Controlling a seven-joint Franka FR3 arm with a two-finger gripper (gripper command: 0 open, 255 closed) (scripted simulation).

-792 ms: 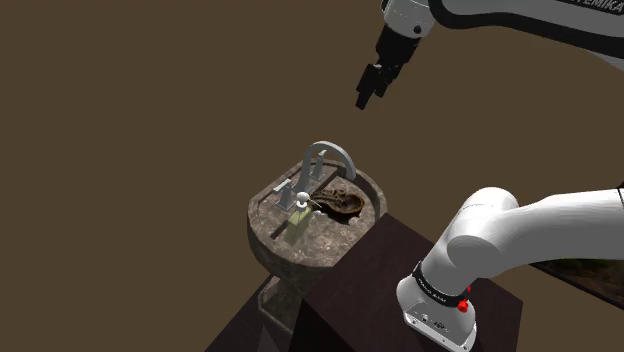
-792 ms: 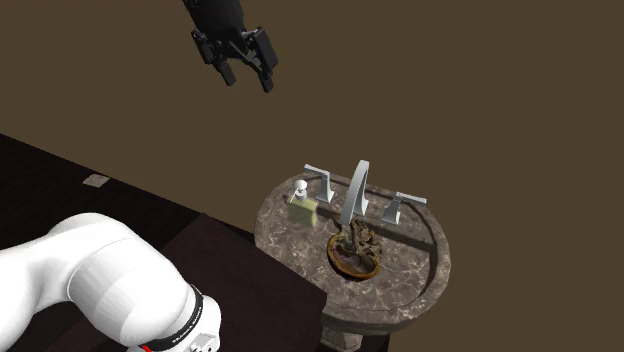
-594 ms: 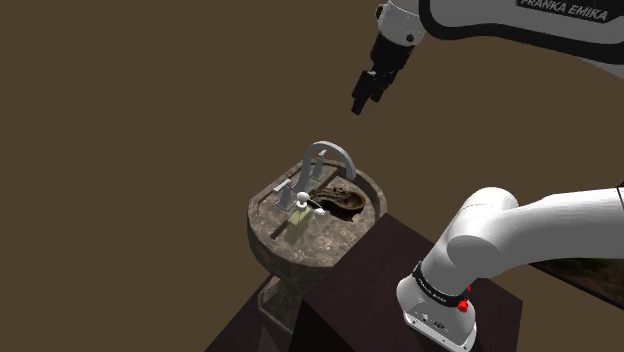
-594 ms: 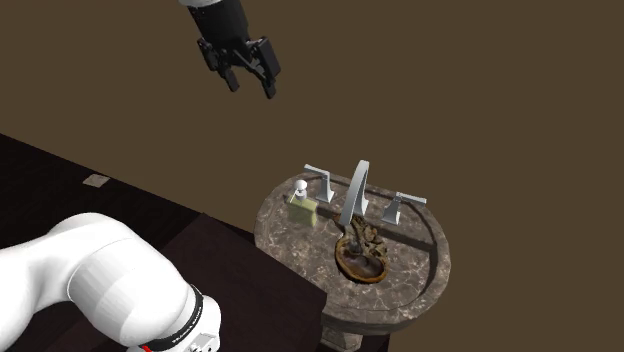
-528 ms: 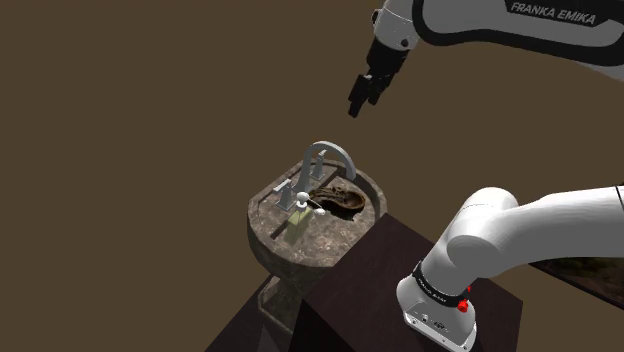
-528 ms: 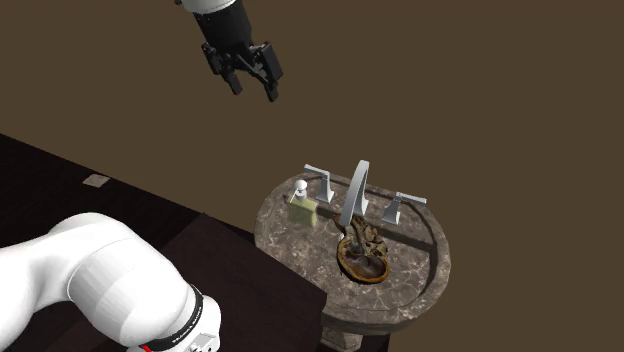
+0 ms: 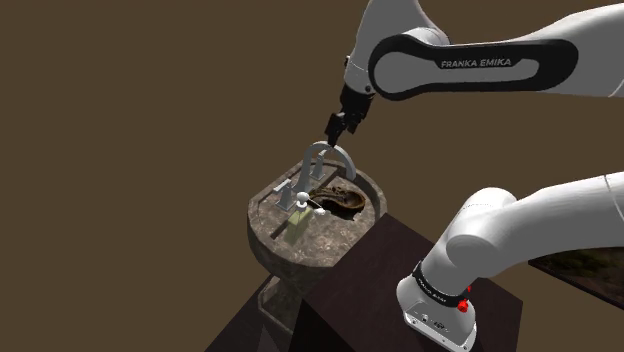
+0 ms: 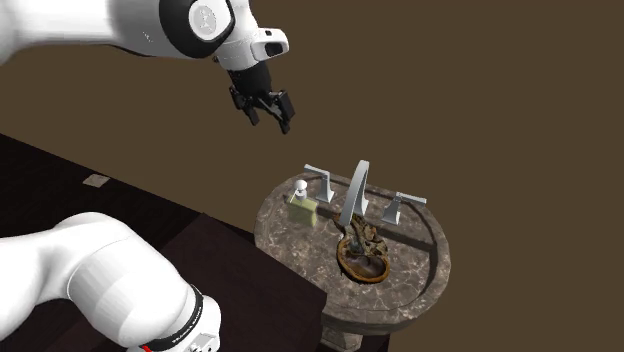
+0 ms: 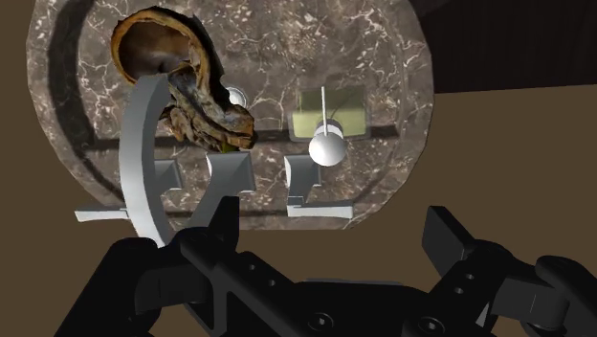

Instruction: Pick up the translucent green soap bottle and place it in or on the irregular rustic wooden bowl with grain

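The soap bottle, pale green with a white pump head, stands in the sink basin beside a faucet handle, also seen from the second exterior view and from above in the wrist view. The brown, knobbly, irregular bowl lies in the basin under the spout. My black gripper hangs open in the air above and behind the faucet, well clear of the bottle. Its fingers stand apart with nothing between them.
A round marbled stone sink on a pedestal holds both things. A tall arched chrome faucet with two flat handles rises between gripper and bowl. The dark stand sits right next to the sink.
The gripper has come down and moved toward the shoulder view's left, now just above the faucet arch. It stays open. Bottle unmoved; the bowl shifted slightly in the basin early on.
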